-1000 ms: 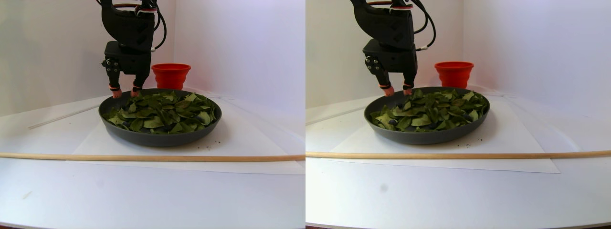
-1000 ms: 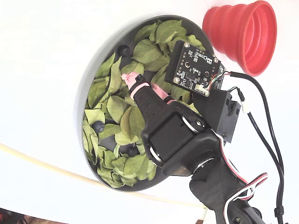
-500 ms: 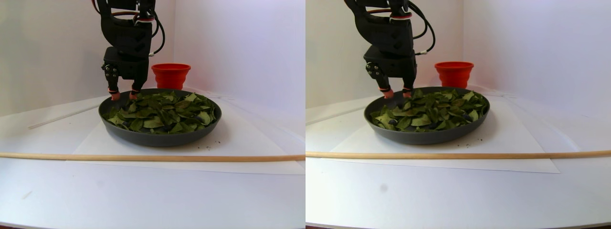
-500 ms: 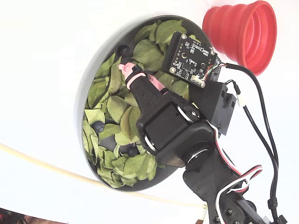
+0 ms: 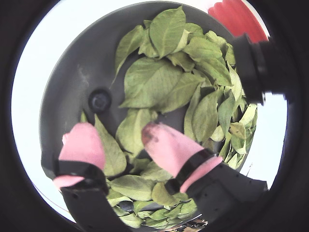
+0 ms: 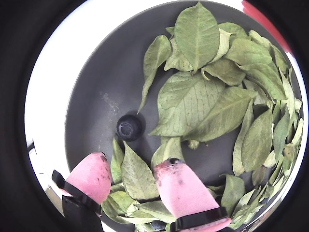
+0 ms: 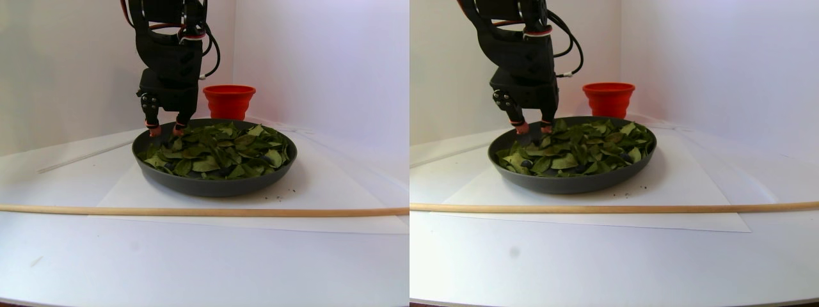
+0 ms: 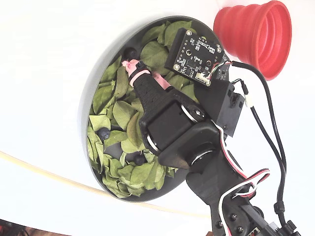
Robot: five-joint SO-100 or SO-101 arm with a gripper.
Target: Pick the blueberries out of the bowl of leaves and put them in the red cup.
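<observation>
My hand (image 6: 130,181) hangs spread and empty over the bowl (image 6: 96,92), just short of a bare berry (image 6: 129,127). Next I must straddle it, then pinch gently.

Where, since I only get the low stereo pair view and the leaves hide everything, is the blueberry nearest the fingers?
Observer: In a wrist view, one blueberry sits uncovered on the bare bowl floor, just ahead of the open fingers.
Operator: Anything between the fingers?
Observer: Only a leaf lying under the gap; they grip nothing.
Operator: Other berries?
Observer: The fixed view shows two more blueberries among the leaves, away from the fingers.
</observation>
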